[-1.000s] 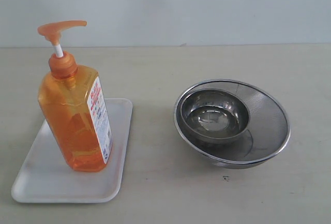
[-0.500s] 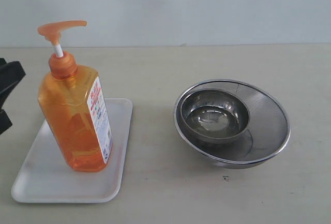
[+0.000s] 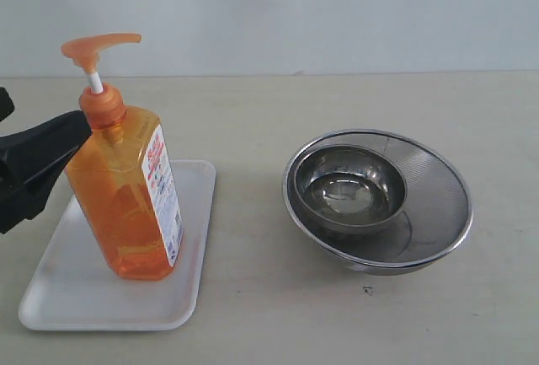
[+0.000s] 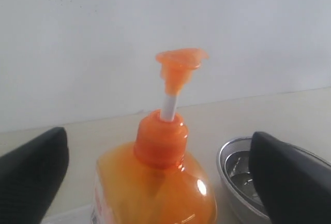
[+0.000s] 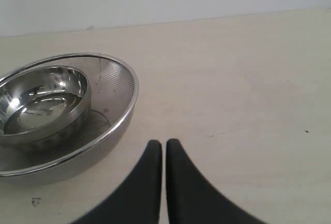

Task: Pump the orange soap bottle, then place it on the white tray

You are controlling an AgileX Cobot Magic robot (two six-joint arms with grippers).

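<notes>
Two grippers and four objects are shown on a pale table (image 3: 253, 314); the orange soap bottle (image 3: 122, 205) is seen standing upright on the white tray (image 3: 59, 297), which lies at the near left of the scene; the bottle is set near the middle of the tray, with its white-and-red label (image 3: 164, 196) turned to the right and its pump head (image 3: 97, 45) raised on the white stem, spout pointing right; the left gripper (image 3: 50, 163) is seen entering from the left edge at the height of the bottle's shoulder; in the left wrist view its black fingers (image 4: 36, 172) are spread wide, one on each side of the bottle's neck, with a gap visible on both sides, so nothing is gripped; whether the upper fingertip touches the shoulder cannot be told from the exterior view; to the right, well apart from the tray, a small steel bowl (image 3: 349, 184) is nested inside a larger mesh bowl (image 3: 438, 205); the right gripper (image 5: 164, 149) is shown only in its own wrist view, its two fingers drawn together with a thin slit between them, nothing held, beside the mesh bowl's rim.
</notes>
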